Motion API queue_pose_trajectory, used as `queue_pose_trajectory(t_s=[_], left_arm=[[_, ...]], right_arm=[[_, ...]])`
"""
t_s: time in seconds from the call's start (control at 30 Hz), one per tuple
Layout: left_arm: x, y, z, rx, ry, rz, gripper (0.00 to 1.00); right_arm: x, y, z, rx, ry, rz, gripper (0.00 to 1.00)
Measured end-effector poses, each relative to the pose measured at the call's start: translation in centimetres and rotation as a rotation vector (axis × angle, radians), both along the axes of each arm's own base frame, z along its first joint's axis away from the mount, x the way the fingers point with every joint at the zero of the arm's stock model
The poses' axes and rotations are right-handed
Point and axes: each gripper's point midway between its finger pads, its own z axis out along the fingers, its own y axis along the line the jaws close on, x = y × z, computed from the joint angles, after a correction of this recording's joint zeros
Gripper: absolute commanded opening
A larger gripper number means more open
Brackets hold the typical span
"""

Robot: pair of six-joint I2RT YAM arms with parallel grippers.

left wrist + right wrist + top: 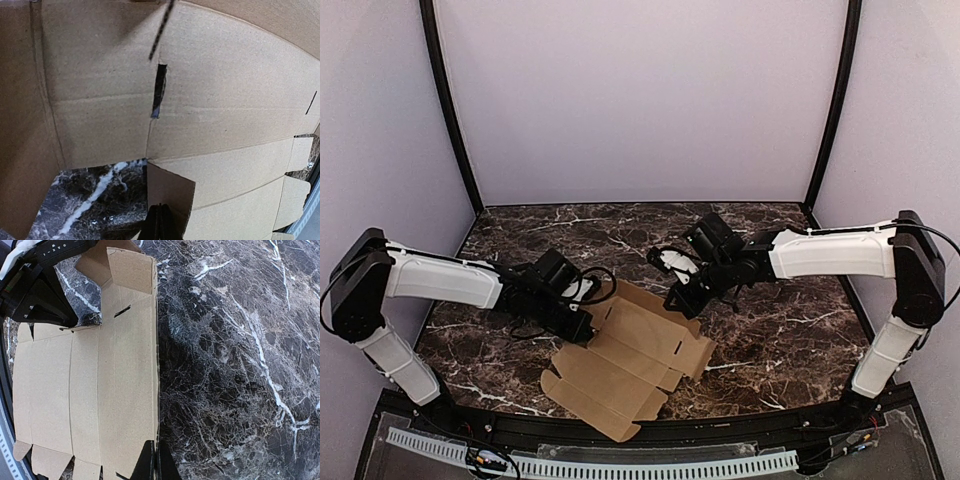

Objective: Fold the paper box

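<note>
The paper box [620,370] is a flat brown cardboard blank lying on the marble table, near the front centre. My left gripper [588,328] is at its left edge. In the left wrist view my left gripper [159,226] is shut, its tips against a small flap [175,192] that stands up from the blank [225,100]. My right gripper [678,302] is at the blank's far right edge. In the right wrist view my right gripper [156,464] is shut, with its tips right on the long edge of the blank [90,390]. I cannot tell whether either pinches cardboard.
The dark marble table [790,300] runs to the right of and behind the blank. Purple walls and black frame posts [448,110] enclose it. The left arm [35,285] shows in the right wrist view beside another raised flap [131,270].
</note>
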Motion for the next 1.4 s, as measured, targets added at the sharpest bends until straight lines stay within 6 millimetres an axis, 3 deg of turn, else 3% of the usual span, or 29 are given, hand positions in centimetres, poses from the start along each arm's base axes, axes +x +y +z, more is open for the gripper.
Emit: queue_pose_trajectory(t_s=[0.43,0.67,1.03,1.23,1.4], left_arm=[[-0.7,-2.3,0.2,-0.074,0.01,-0.015,0.0],[-1.1,-2.5,-1.9,-0.061,0.034,-0.01,0.0],[-0.8,-2.9,-1.6,-0.085,0.015,-0.009,0.0],[-0.7,-2.9,1.5,-0.129,-0.031,-0.018,0.01],[-0.4,-3.0,7.1,-0.209,-0.147,-0.039,0.04]], right_arm=[[0.0,0.0,-0.1,-0.002,0.005,-0.005,0.0],[0.0,0.0,-0.3,-0.005,0.01,-0.007,0.0],[0.3,-0.5,-0.8,-0.033,-0.018,-0.013,0.0],[0.4,-1.1,-1.3,-0.081,-0.087,0.021,0.0],[0.4,-1.2,-0.5,-0.102,-0.187,0.066,0.0]])
